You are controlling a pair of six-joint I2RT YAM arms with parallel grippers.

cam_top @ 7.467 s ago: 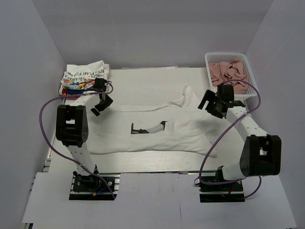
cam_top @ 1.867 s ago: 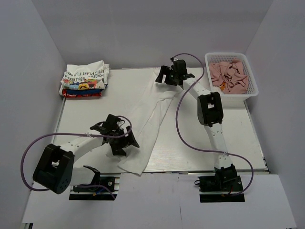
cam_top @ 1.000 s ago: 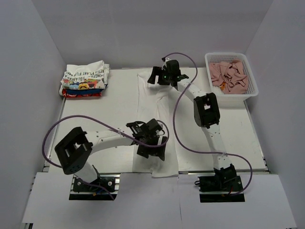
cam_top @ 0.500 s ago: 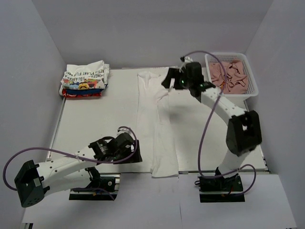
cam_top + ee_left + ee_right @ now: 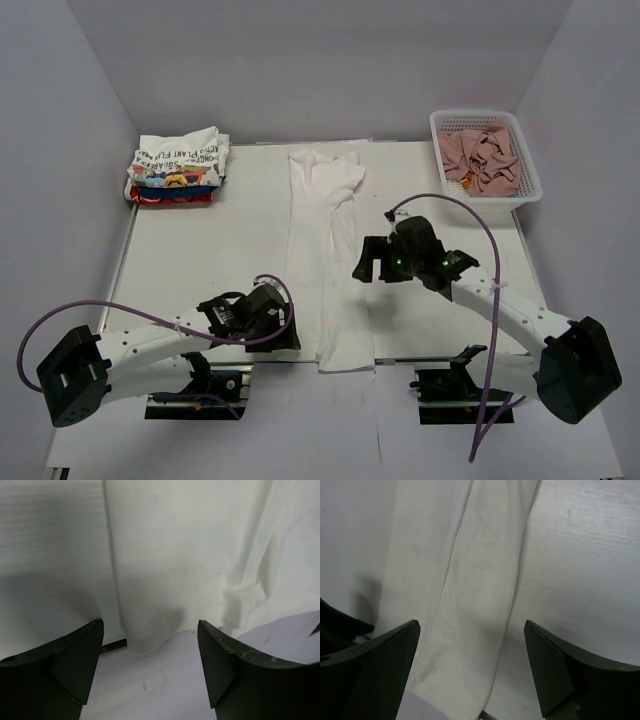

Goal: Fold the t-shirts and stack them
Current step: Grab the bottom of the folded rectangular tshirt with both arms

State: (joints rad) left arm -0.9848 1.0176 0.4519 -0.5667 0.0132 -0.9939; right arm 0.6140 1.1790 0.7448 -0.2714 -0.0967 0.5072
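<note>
The large plain white t-shirt (image 5: 325, 250) lies on the table (image 5: 210, 250) folded into a long narrow strip. It runs from the far edge to the near edge, where its end hangs slightly over.

The left gripper (image 5: 283, 330) sits low just to the left of the strip's near end. Its jaws are spread wide with nothing between them. In the left wrist view, the shirt's near hem (image 5: 150, 642) lies just ahead of the gap between the fingers (image 5: 65, 665), apart from both.

The right gripper (image 5: 368, 268) is just to the right of the strip, about halfway along it. Its jaws are also wide apart and hold nothing. In the right wrist view, the folded cloth (image 5: 465, 580) runs ahead of and below the gap, nearer the left finger (image 5: 375, 665).

A stack of folded t-shirts (image 5: 178, 165) rests well beyond the left gripper, towards the far left corner. A white mesh basket (image 5: 490, 199) of pinkish-brown cloths (image 5: 480, 155) stands far beyond the right gripper, to its right.
</note>
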